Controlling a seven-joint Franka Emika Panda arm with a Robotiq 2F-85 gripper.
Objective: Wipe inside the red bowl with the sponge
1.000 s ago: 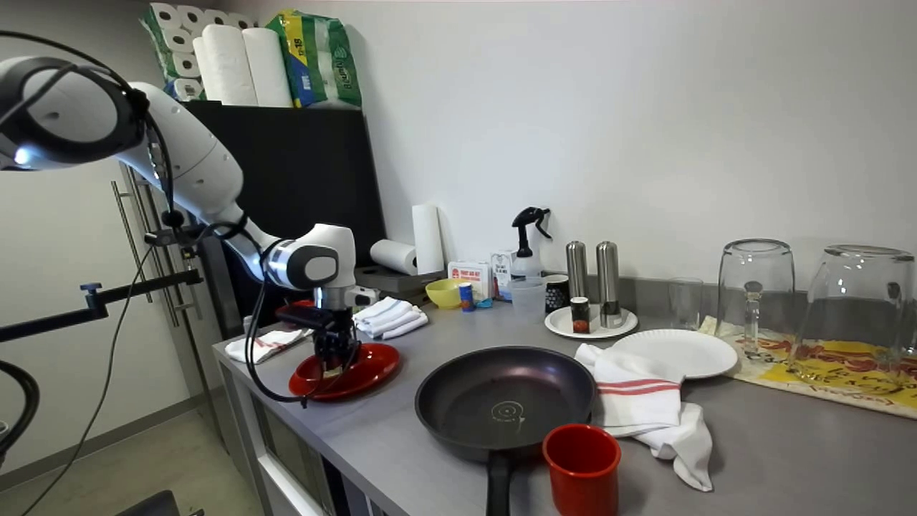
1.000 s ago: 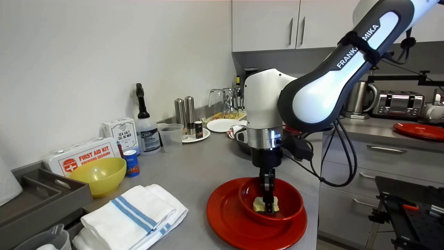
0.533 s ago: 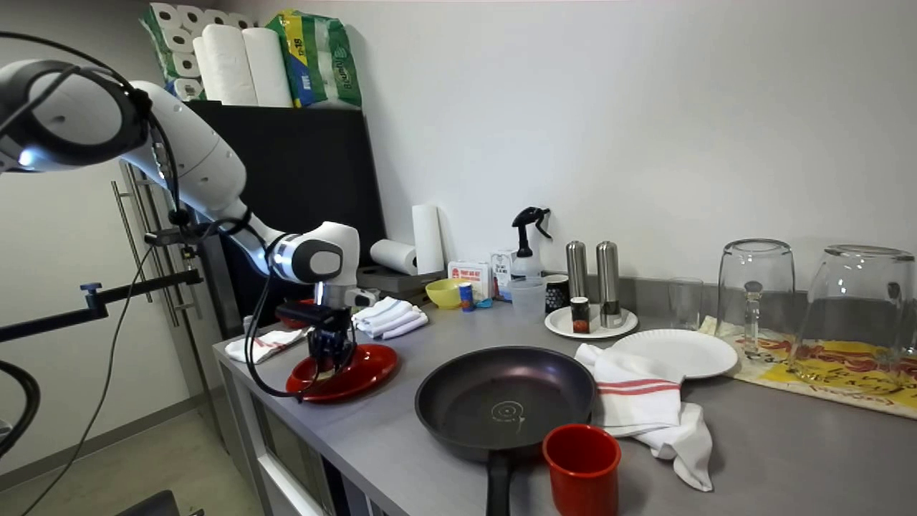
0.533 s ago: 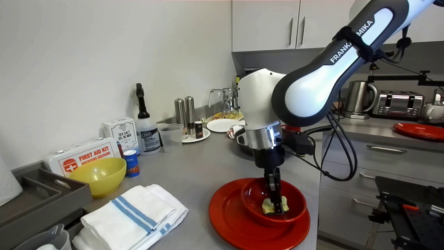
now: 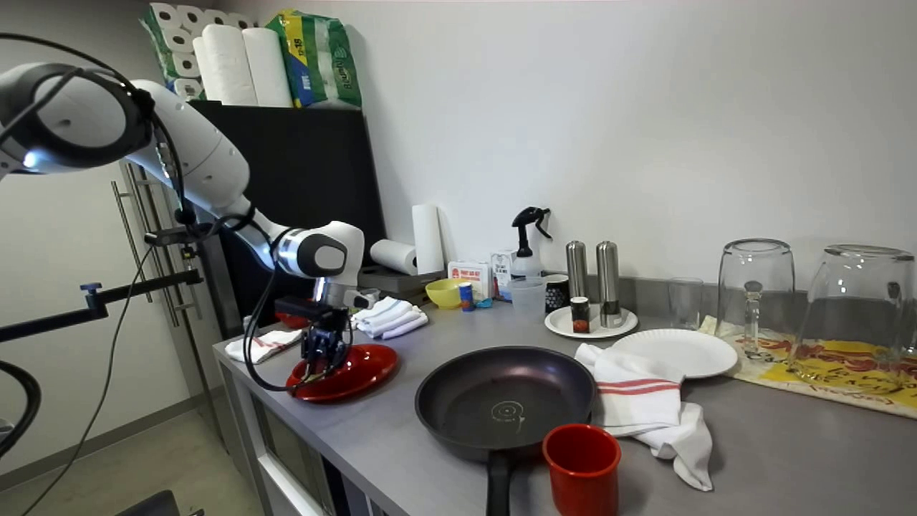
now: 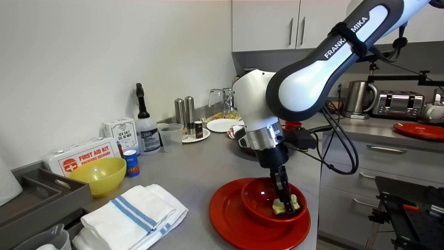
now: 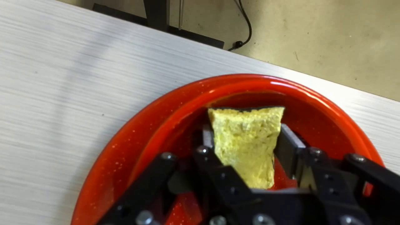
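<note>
– What's closest, in an exterior view?
– A folded white towel [image 6: 138,215] with blue stripes, lying on the table [image 6: 201,166], and a red plate [image 6: 225,217] beside it, apart.
– And the red bowl [image 6: 257,198]?
– On that plate, near the table's edge. The fingers [image 7: 287,151] reach down into it at a tilt, grasping the sponge [image 7: 247,143]; the wrist view shows it between them.
– Pressing on the bowl?
– I can't tell. It's inside, toward the table's edge.
– Farther off?
– A yellow bowl [image 6: 100,175] just in front of a first aid kit [image 6: 92,151], then a spray bottle [image 6: 148,135] and two steel mills [image 6: 190,114]. Right at the back, a kettle [image 6: 356,99] beside a toaster [image 6: 399,104].
</note>
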